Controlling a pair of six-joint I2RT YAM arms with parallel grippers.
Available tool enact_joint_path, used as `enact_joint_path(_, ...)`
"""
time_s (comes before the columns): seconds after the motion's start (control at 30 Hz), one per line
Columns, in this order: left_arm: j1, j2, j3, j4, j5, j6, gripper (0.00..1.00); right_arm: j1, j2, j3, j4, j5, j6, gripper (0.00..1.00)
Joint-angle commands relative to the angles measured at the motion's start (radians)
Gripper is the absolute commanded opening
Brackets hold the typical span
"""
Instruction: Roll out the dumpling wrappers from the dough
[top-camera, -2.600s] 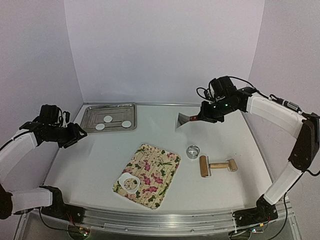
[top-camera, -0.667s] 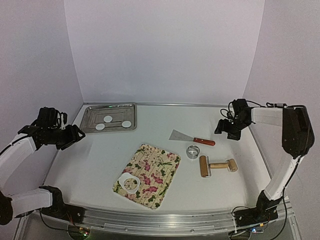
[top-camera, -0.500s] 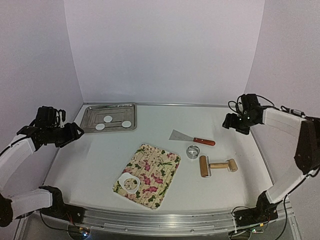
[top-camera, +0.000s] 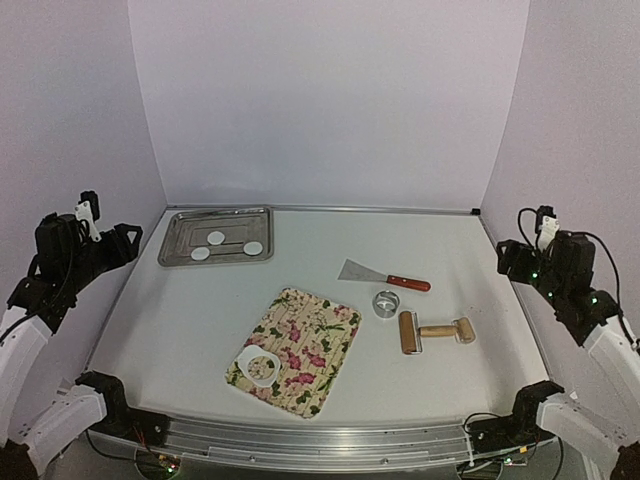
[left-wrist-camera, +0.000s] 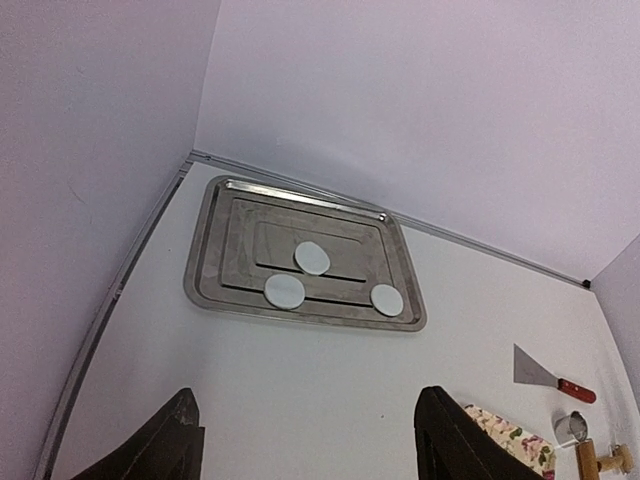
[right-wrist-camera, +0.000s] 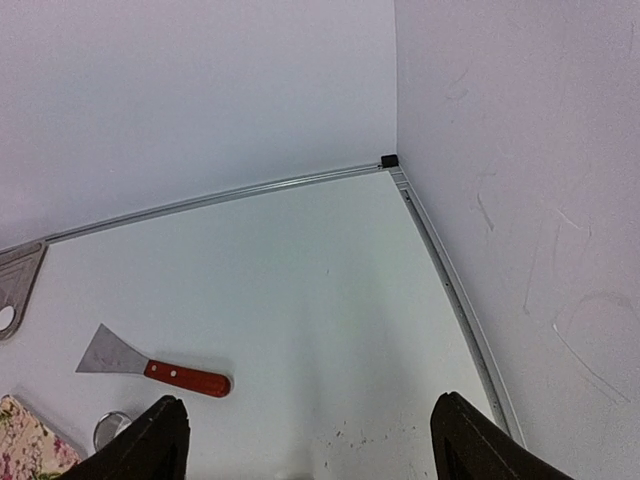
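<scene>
Three dumpling wrappers (top-camera: 216, 237) (left-wrist-camera: 312, 257), flat white discs, lie in the metal tray (top-camera: 178, 240) (left-wrist-camera: 210, 260) at the back left. The dough (top-camera: 262, 368) is a thin white sheet with a round hole cut out, lying on the near corner of the floral mat (top-camera: 310, 340). My left gripper (top-camera: 122, 243) (left-wrist-camera: 308, 425) hangs open and empty at the left table edge, facing the tray. At the right edge, my right gripper (top-camera: 508, 258) (right-wrist-camera: 310, 425) is open and empty too, well clear of the tools.
A red-handled scraper (top-camera: 385, 277) (right-wrist-camera: 150, 366) lies right of centre. Just in front of it stand the metal ring cutter (top-camera: 386, 303) and a wooden rolling pin (top-camera: 435, 331). Purple walls close the table at the back and on both sides.
The right gripper has let go of the scraper, which now lies on the table. Both arms have drawn back to the table's sides, and both grippers have opened wider.
</scene>
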Motion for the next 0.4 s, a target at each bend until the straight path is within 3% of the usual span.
enact_joint_path(0.0, 0.006, -0.009, -0.023, 0.034, -0.049, 0.011, 1.00, 0.001, -0.092, -0.078, 0.017, 0.042, -0.007, 0.84)
enact_joint_path(0.37, 0.006, -0.003, -0.023, 0.023, -0.074, 0.007, 0.99, 0.001, -0.056, -0.043, -0.008, 0.022, -0.024, 0.89)
